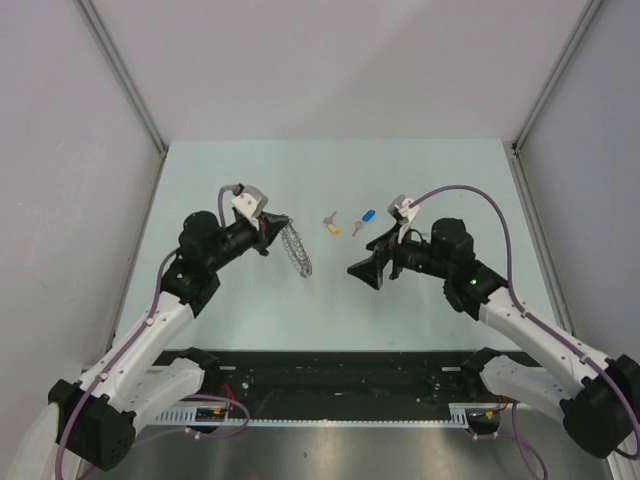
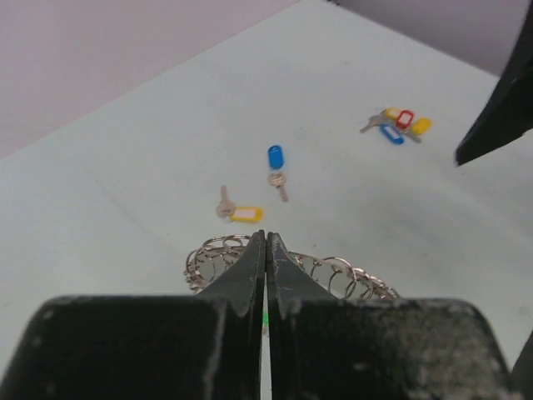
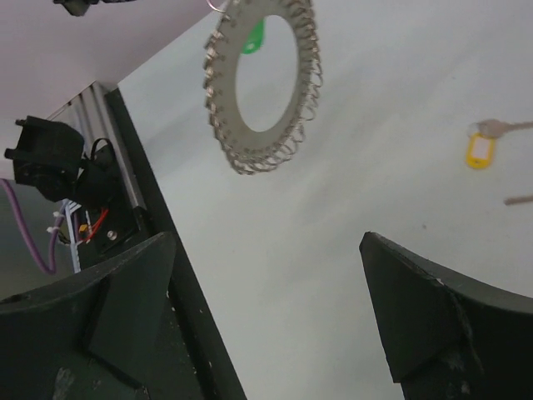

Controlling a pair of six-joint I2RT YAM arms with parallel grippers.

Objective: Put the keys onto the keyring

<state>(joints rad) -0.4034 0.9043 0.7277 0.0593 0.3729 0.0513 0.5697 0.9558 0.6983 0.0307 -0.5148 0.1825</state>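
Observation:
The keyring [image 1: 298, 250], a wire ring fringed with small silver loops, hangs upright off the table from my left gripper [image 1: 275, 226]. That gripper [image 2: 266, 237] is shut on the ring's [image 2: 215, 254] top edge, with a bit of green showing between its fingers. In the right wrist view the keyring [image 3: 262, 83] hangs ahead, a green tag [image 3: 252, 37] behind it. Two loose keys lie on the table: one with a yellow tag [image 1: 331, 224] [image 2: 241, 213] [image 3: 480, 150] and one with a blue tag [image 1: 364, 218] [image 2: 276, 160]. My right gripper [image 1: 362, 270] [image 3: 268, 250] stands open and empty, right of the ring.
A small bunch of keys with red, yellow and blue tags [image 2: 398, 125] lies farther right, hidden under the right arm in the top view. Grey walls enclose the pale table [image 1: 330, 170] on three sides. A black rail with wiring [image 1: 330, 385] runs along the near edge.

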